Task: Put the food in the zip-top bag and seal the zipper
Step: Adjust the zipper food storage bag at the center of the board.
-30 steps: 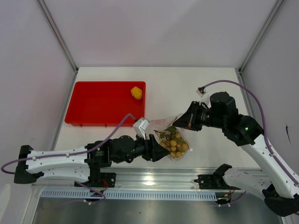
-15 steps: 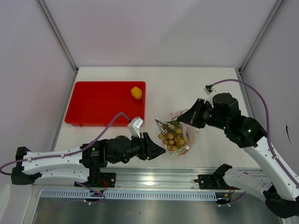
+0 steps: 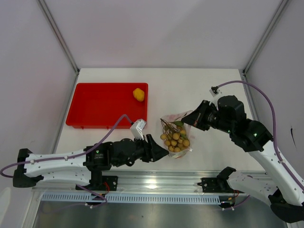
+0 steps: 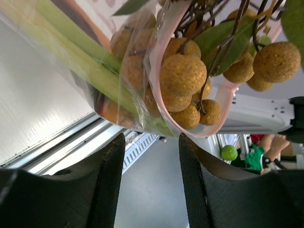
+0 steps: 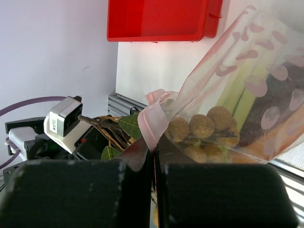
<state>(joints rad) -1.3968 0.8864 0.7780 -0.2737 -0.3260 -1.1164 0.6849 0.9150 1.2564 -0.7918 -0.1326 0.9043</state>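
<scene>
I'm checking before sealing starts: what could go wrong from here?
The bunch of tan round berries straddles the pink-red zipper strip of the clear dotted plastic bag, so it could spill or block sealing. The right fingers pinch only the bag's mouth edge; it may slip.

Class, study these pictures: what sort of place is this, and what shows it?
Probably a robotics test cell: left arm and right arm bolted to an aluminium rail, white table, plain walls.

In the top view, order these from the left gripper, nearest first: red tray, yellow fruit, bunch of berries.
1. bunch of berries, beside the left gripper.
2. red tray, farther back, left.
3. yellow fruit, tray's far right corner.
</scene>
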